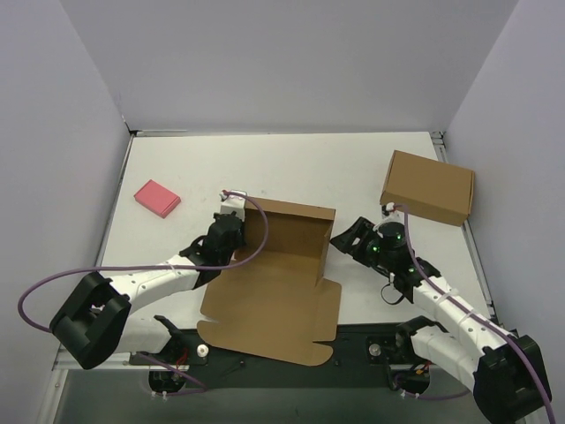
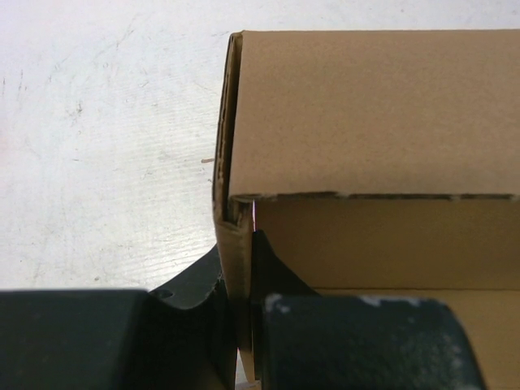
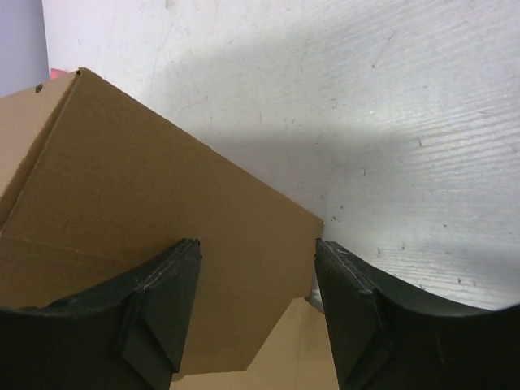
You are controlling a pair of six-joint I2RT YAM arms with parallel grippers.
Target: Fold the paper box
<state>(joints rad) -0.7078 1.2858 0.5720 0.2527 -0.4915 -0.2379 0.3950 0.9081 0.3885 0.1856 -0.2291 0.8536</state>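
Note:
The paper box (image 1: 278,291) lies mid-table, partly formed: its far and left walls stand up and a wide flat panel stretches toward the near edge. My left gripper (image 1: 237,231) is shut on the box's upright left wall. In the left wrist view the two fingers (image 2: 241,244) pinch that doubled wall, and the far wall (image 2: 374,114) fills the right. My right gripper (image 1: 349,237) is open just outside the box's right end. In the right wrist view its jaws (image 3: 256,260) stand wide apart and empty, facing the box's outer wall (image 3: 146,203).
A second, fully formed brown box (image 1: 428,187) sits at the back right, close behind the right arm. A small pink flat block (image 1: 157,199) lies at the left. White walls enclose the table (image 1: 291,168) on three sides.

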